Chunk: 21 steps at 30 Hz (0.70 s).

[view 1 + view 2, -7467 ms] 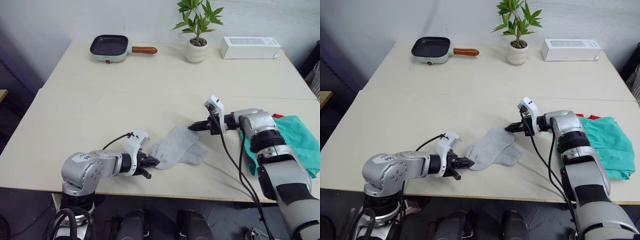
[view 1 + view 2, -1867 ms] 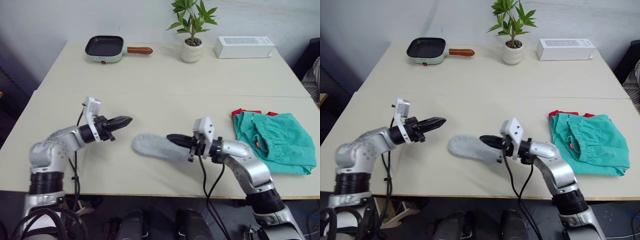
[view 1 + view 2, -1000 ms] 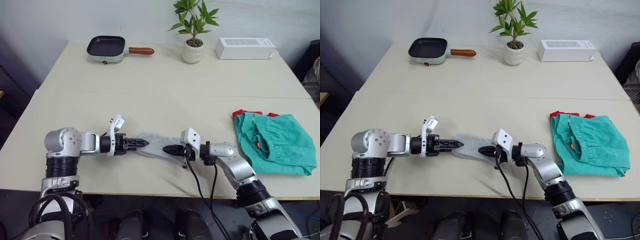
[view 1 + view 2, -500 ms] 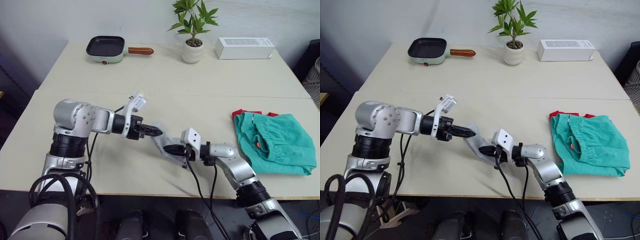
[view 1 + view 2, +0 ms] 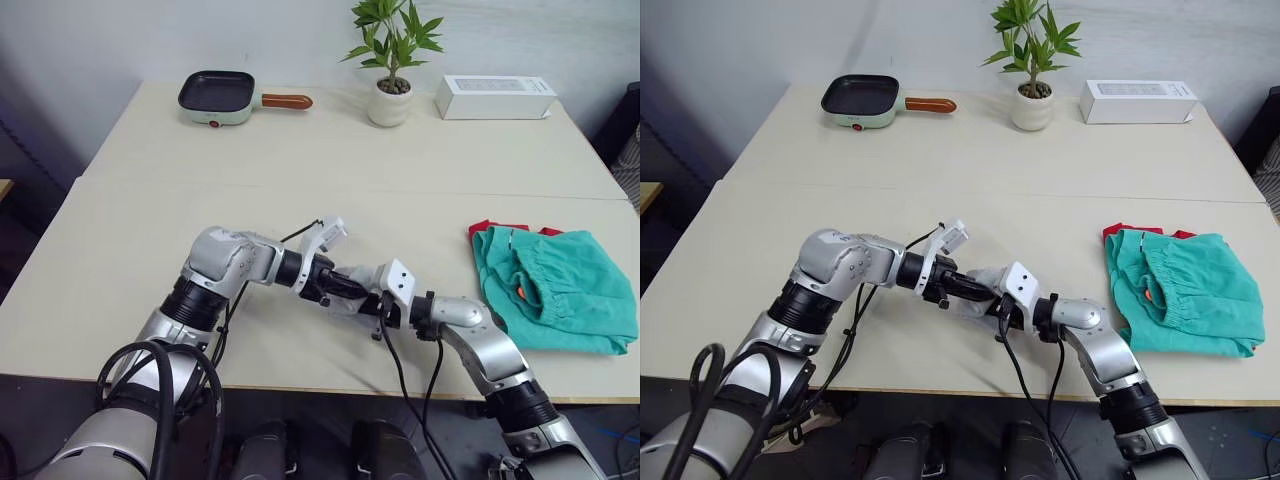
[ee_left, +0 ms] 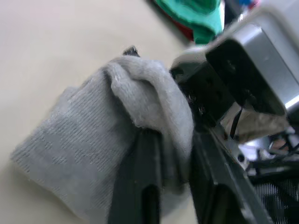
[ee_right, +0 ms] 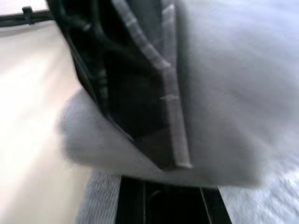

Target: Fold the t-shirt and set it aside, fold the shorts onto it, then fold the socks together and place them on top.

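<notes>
My left gripper [image 5: 975,291] and right gripper [image 5: 992,305] meet at surface [image 5: 940,160] front-centre w/ the socks [image 6: 93,154] bunched btwn them. Left jaws pinch a fold of socks; right jaws prob. clamped on them too, can't tell. Shorts [image 5: 1185,290] lie over t-shirt [image 5: 1118,231] at my right.

Two cream tabletop [image 5: 150,250] sections butted together, seam running across. Far section: mint electric pan [image 5: 218,97] with wooden handle, potted plant [image 5: 392,62], white box [image 5: 496,97]. Near section: grey socks [image 5: 352,290] bunched at centre front; teal shorts [image 5: 556,290] on red t-shirt [image 5: 484,227] at right edge.
</notes>
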Each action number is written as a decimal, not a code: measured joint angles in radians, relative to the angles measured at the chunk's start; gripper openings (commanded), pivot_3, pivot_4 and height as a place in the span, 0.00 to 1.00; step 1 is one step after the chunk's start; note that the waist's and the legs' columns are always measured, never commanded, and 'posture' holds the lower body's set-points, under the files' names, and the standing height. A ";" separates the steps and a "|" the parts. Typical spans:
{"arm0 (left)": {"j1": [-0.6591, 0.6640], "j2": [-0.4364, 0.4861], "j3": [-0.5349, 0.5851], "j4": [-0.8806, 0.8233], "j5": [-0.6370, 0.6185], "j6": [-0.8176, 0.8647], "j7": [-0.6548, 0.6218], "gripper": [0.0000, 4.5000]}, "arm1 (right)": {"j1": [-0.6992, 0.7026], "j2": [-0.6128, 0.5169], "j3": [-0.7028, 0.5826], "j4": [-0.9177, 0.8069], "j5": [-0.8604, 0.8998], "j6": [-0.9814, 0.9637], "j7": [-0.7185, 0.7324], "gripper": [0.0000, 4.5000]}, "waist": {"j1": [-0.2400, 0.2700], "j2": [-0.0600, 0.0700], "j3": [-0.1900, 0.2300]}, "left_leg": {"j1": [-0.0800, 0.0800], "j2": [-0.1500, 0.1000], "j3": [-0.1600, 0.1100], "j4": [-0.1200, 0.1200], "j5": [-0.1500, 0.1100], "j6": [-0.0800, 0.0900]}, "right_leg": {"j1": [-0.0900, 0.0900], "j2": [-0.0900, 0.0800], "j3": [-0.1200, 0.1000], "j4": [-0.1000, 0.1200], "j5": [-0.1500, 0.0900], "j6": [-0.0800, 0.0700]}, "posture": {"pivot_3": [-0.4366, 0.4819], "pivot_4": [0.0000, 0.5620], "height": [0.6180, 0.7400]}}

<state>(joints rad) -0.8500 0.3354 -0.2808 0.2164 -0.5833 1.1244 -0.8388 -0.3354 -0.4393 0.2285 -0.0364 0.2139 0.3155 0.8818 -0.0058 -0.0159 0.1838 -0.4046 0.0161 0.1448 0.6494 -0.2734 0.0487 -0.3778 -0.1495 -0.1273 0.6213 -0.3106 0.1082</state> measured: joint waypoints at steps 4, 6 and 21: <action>0.055 -0.005 0.007 0.001 0.022 -0.172 -0.094 0.67 | 0.013 -0.032 -0.005 -0.055 0.003 0.050 -0.002 0.00 | 0.005 0.000 0.000 | -0.001 0.000 0.000 -0.001 0.000 0.000 | -0.001 0.000 -0.001 0.000 0.000 0.000 | 0.48 0.27 1.00; 0.078 -0.002 0.005 0.001 0.043 -0.253 -0.136 0.80 | 0.036 -0.055 -0.017 -0.085 0.010 0.064 -0.002 0.00 | 0.006 0.000 0.000 | -0.001 0.000 0.000 -0.001 0.000 0.000 | -0.001 0.000 -0.001 -0.001 0.000 0.000 | 0.48 0.27 1.00; 0.225 0.001 0.165 0.035 0.117 -0.758 -0.308 0.65 | 0.241 -0.216 -0.401 -0.287 0.284 0.228 0.011 0.00 | 0.006 0.001 0.000 | -0.002 0.002 0.000 -0.001 0.000 0.008 | 0.000 0.000 -0.003 -0.003 0.000 0.000 | 0.48 0.27 1.00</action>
<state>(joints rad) -0.6247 0.3361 -0.1159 0.2514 -0.4663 0.3662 -1.1472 -0.0942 -0.6553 -0.1722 -0.3233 0.4982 0.5432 0.8928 -0.0003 -0.0151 0.1843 -0.4066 0.0176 0.1444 0.6481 -0.2733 0.0565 -0.3782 -0.1498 -0.1301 0.6178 -0.3107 0.1080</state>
